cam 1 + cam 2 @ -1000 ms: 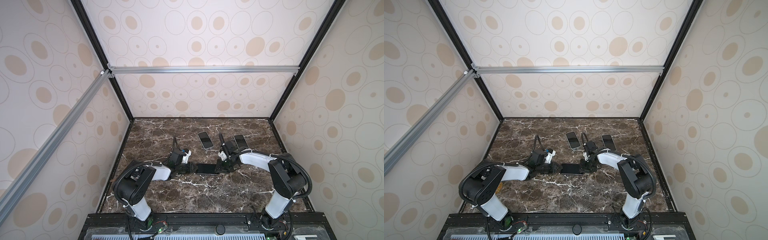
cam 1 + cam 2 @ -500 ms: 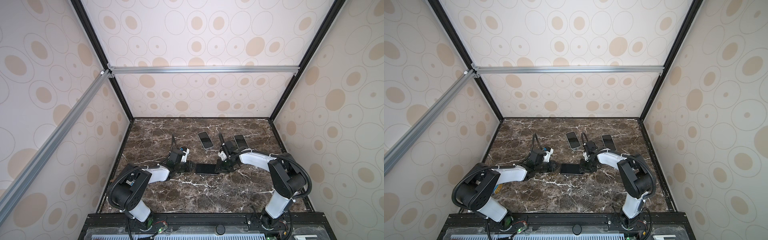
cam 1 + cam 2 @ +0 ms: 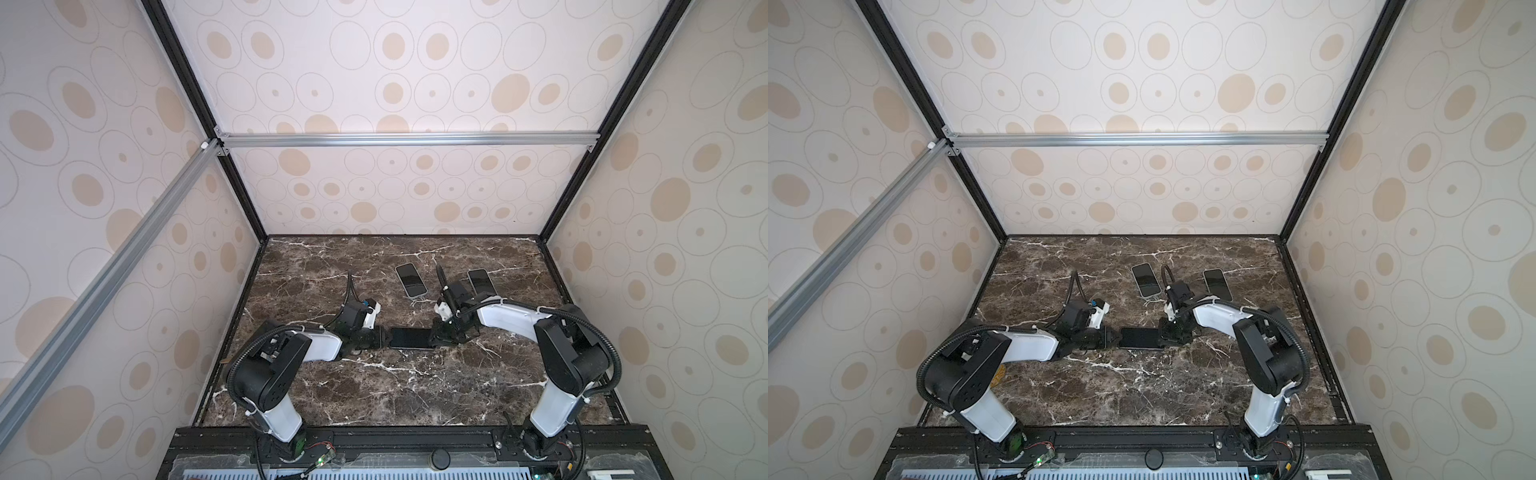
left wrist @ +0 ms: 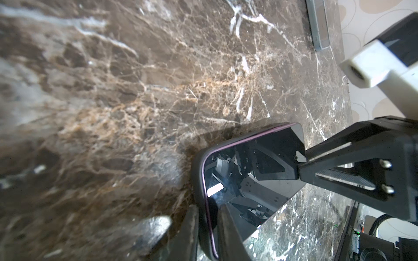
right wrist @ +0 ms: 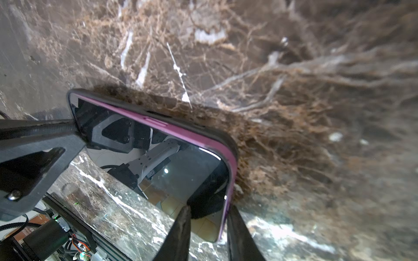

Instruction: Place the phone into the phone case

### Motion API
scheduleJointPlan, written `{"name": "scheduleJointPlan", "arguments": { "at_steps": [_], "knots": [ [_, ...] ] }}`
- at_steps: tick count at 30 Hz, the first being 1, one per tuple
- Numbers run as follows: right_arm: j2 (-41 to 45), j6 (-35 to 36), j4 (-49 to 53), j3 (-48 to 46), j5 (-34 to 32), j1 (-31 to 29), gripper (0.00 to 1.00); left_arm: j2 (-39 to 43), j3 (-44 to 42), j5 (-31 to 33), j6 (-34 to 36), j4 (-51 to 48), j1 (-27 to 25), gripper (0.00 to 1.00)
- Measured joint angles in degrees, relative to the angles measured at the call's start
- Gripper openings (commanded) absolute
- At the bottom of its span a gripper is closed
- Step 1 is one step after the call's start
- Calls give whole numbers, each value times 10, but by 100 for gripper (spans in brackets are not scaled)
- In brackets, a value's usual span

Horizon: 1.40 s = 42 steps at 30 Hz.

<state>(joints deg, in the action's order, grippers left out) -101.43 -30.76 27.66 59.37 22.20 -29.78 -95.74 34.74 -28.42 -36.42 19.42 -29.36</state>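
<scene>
**Q:** Top views first. Position of phone?

**A:** Phone (image 3: 409, 338) flat on worktop (image 3: 374, 395), long axis side to side, in line between the arms. Left pincer (image 3: 384, 337) at one short end, right pincer (image 3: 434, 338) at the opposite end. Neither arm nearer. Same line-up in both top views. Spare phones (image 3: 410, 280) farther back, well apart from both pincers.

**Q:** Left wrist view?

**A:** Left pincer (image 4: 208, 217) clenched across its end: one finger outside phone case (image 4: 196, 171), one on the glass. Only a thin purple line of phone rim showing at the lip here.

**Q:** Right wrist view?

**A:** Right pincer (image 5: 210, 217) clamped over the other end, one finger on the glass, one beyond the rim. Wider purple band standing proud of phone case (image 5: 126, 102) along one long side. Judged not fully seated there. Next: press down along that long side, working from the right pincer's end toward the left's.
</scene>
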Motion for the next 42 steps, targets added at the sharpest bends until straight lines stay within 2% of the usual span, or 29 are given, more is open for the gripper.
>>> {"name": "scheduleJointPlan", "arguments": {
  "at_steps": [14, 22, 27, 32, 42],
  "knots": [
    [-8, -10, -6, 2, 13, 1, 27, -1, -1, 1, -2, 2, 0, 17],
    [-12, 2, 12, 14, 2, -3, 34, 2, -4, 15, -1, 6, -2, 16],
    [-12, 16, 32, 25, -19, -13, 35, 5, -5, 38, 2, 6, -7, 15],
    [-8, 20, 48, 27, -30, -14, 32, 9, -8, 50, 3, 6, -8, 15],
    [-3, 23, 49, 24, -28, -14, 18, 12, -9, 55, 5, 5, -8, 15]
  ]
}}
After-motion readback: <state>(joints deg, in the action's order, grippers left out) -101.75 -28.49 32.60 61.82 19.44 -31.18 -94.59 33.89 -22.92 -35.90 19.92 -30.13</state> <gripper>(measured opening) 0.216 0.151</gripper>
